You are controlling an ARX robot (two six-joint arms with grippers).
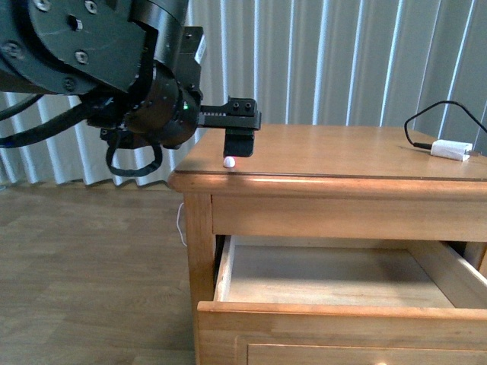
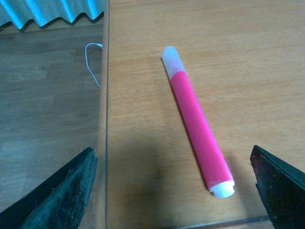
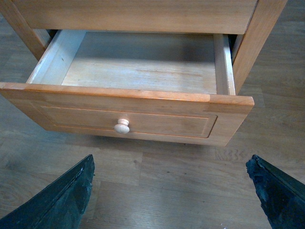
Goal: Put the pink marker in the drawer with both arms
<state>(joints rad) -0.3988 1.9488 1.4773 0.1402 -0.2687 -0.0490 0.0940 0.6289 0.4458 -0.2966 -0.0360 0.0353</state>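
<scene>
Hovering above the pink marker (image 2: 198, 126) on the nightstand (image 1: 342, 152), the left arm (image 1: 152, 91) holds its jaws wide.

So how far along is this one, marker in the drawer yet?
Done: the drawer is pulled open and empty. In hand: the left arm hangs over the pink marker, which lies on the nightstand top, jaws open either side, not gripping. To do: grasp, carry, drop it in. The right arm faces the drawer front, jaws open.

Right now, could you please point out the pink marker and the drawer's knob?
pink marker (image 2: 196, 123): left wrist view, middle of pink barrel.
drawer knob (image 3: 122, 126): right wrist view, centre of knob.
</scene>
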